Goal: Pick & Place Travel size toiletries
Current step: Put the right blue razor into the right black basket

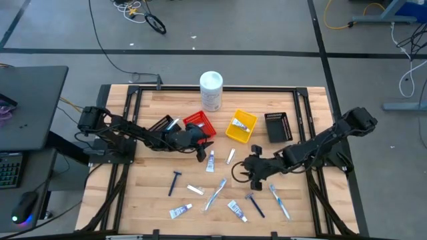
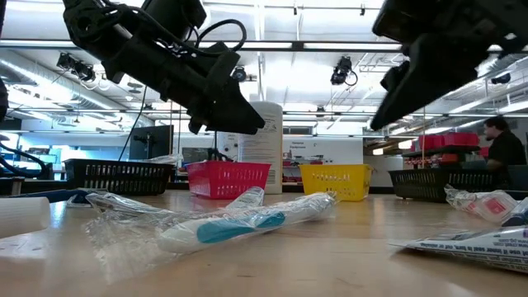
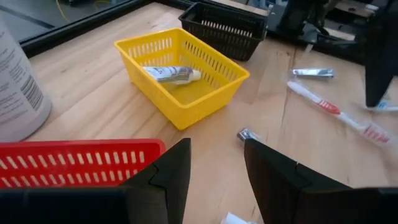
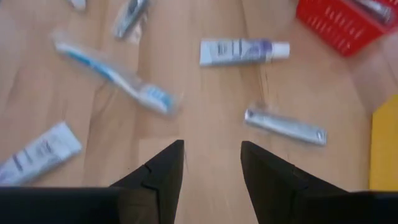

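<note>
Left gripper (image 1: 200, 155): fingers apart, nothing between them; hangs above the table at about 5 o'clock of the red bin, tip pointing toward the table centre.
Right gripper (image 1: 239, 171): fingers spread, empty; sits near table centre, at 6 o'clock of the yellow bin, over bare wood.
Red bin (image 1: 199, 124): at 11 o'clock of table centre; partly covered by the left arm in the high view; contents cannot be told.
Yellow bin (image 3: 185, 70): at 12 o'clock of table centre, between red and black bins; holds one small white toothpaste tube (image 3: 169, 74) lying flat on its floor.
Black bin (image 1: 278, 127): at 1 o'clock of centre, just beside the yellow bin; contents cannot be told.
White canister (image 1: 211, 91): upright at the far edge, 12 o'clock of the red bin.
Loose toiletries: scattered over the near half of the table, outside all bins.
- silvery nail clipper: just ahead of the right gripper.
- toothpaste tube (image 4: 244, 51): beyond it.
- blue toothbrush (image 4: 114, 75): in clear wrap, beside them.
- dark razor (image 1: 175, 181): at 7 o'clock of centre.
- red toothbrush (image 3: 336, 111): near the black bin.
</note>
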